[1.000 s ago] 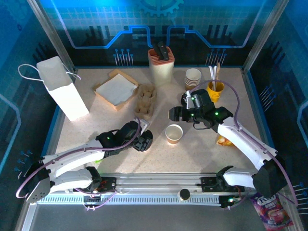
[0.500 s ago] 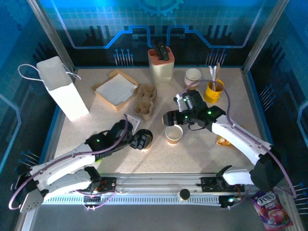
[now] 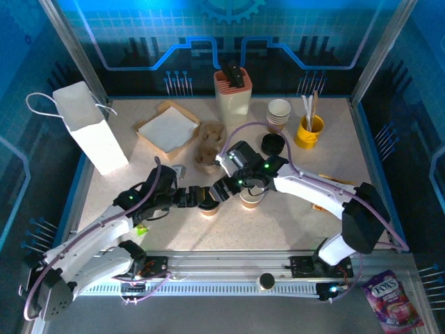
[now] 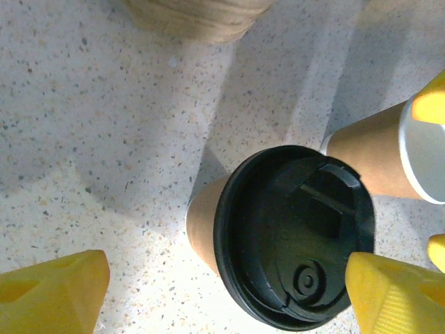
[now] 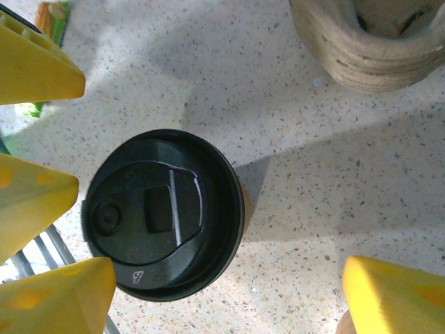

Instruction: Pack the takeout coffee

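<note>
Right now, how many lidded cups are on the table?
1. The lidded cup stands front-centre. A second cup beside it is partly hidden under the right arm, so whether it has a lid is unclear.

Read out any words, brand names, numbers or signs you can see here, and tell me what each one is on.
"FOXS": white letters on the purple packet lying off the table's near right corner; its smaller print is too blurred to read.
Small raised mark on the takeout coffee lid, near its rim: too small to read.

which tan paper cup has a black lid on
The front-centre tan paper cup; the cup right of it and the stacked cups behind are open.
</note>
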Action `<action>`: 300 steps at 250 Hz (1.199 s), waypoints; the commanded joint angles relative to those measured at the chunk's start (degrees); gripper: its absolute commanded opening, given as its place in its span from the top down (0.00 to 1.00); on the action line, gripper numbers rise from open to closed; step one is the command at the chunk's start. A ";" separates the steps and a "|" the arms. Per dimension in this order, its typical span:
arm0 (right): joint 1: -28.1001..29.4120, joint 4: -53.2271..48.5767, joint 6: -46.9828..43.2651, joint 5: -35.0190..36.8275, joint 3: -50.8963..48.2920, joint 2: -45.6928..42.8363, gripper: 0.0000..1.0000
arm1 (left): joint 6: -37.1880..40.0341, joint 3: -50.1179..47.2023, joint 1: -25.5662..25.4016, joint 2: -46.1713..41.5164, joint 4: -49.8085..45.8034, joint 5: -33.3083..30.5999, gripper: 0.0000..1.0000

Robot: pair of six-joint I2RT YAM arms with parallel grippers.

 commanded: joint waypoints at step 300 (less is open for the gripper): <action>1.62 2.97 -7.04 8.16 -9.60 5.36 0.19 | -7.53 -7.48 -0.84 5.90 -3.30 -3.52 0.21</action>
